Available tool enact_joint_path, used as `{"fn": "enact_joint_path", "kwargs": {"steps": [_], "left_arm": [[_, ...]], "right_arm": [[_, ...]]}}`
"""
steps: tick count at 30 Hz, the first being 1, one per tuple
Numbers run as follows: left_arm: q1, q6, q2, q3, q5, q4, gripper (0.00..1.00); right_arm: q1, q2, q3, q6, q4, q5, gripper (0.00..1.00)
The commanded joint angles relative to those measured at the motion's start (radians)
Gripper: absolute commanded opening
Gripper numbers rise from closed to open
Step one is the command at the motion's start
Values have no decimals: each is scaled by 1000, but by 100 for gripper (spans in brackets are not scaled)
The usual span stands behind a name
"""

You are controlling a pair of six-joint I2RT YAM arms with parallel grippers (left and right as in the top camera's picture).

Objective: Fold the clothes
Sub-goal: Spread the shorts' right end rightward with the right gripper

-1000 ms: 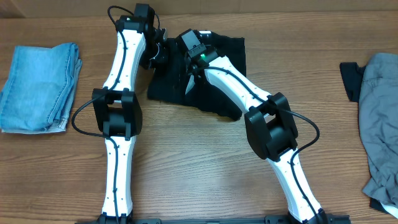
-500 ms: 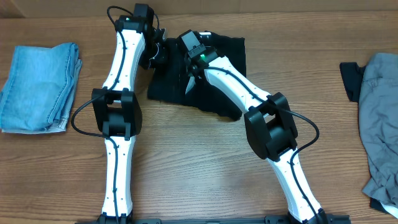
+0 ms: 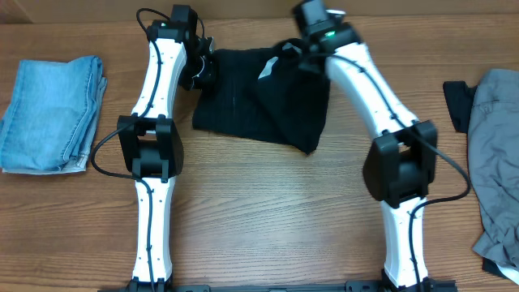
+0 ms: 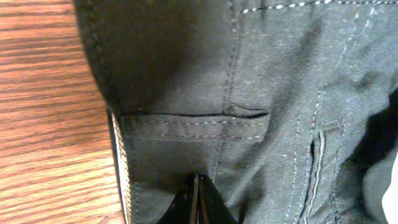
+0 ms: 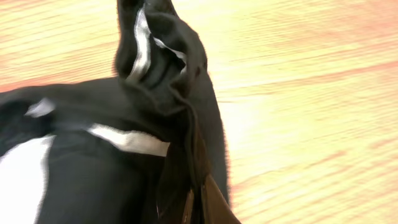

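Note:
The black shorts [image 3: 259, 105] lie spread at the far middle of the table, their right side lifted and bunched. My left gripper [image 3: 203, 71] sits at their upper left corner. In the left wrist view it [image 4: 197, 200] is shut on the dark stitched fabric [image 4: 249, 93] beside the pale waist edge [image 4: 119, 168]. My right gripper [image 3: 297, 52] is at the upper right, shut [image 5: 196, 206] on a raised fold of the shorts [image 5: 168, 74] that shows the pale lining [image 5: 129, 140].
A folded light-blue denim garment [image 3: 53, 113] lies at the left edge. A grey garment [image 3: 496, 154] with a black piece [image 3: 456, 101] beside it lies at the right edge. Bare wood [image 3: 268, 211] fills the near middle between the arm bases.
My right gripper has shut on the shorts' fabric and swung from their left-middle to the far right, dragging that layer open. The left arm has stayed put.

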Motion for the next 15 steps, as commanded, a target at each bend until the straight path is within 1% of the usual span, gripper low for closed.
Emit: {"fn": "enact_joint_path", "kwargs": {"steps": [1, 3, 8, 9, 10, 11, 12, 14, 15], "left_arm": [[9, 23, 10, 1, 10, -8, 4], [13, 23, 10, 1, 10, -12, 4], [27, 23, 10, 1, 10, -11, 4], [32, 23, 10, 1, 10, -10, 4], [34, 23, 10, 1, 10, -10, 4], [35, 23, 10, 1, 10, -11, 4], [39, 23, 10, 1, 10, -12, 4], [42, 23, 10, 1, 10, -19, 4], [42, 23, 10, 1, 10, -20, 4]], "right_arm": [[-101, -34, 18, -25, -41, -45, 4], [-153, -34, 18, -32, -59, -73, 4], [-320, -34, 15, -266, -111, -281, 5], [-344, -34, 9, -284, -121, -283, 17], [-370, -34, -2, -293, -132, -282, 39], [-391, -34, -13, -293, -141, -279, 43], [-409, -34, -21, -293, -148, -280, 52], [-455, -34, -42, -293, -156, -280, 76], [-474, -34, -51, -293, -155, -280, 82]]}}
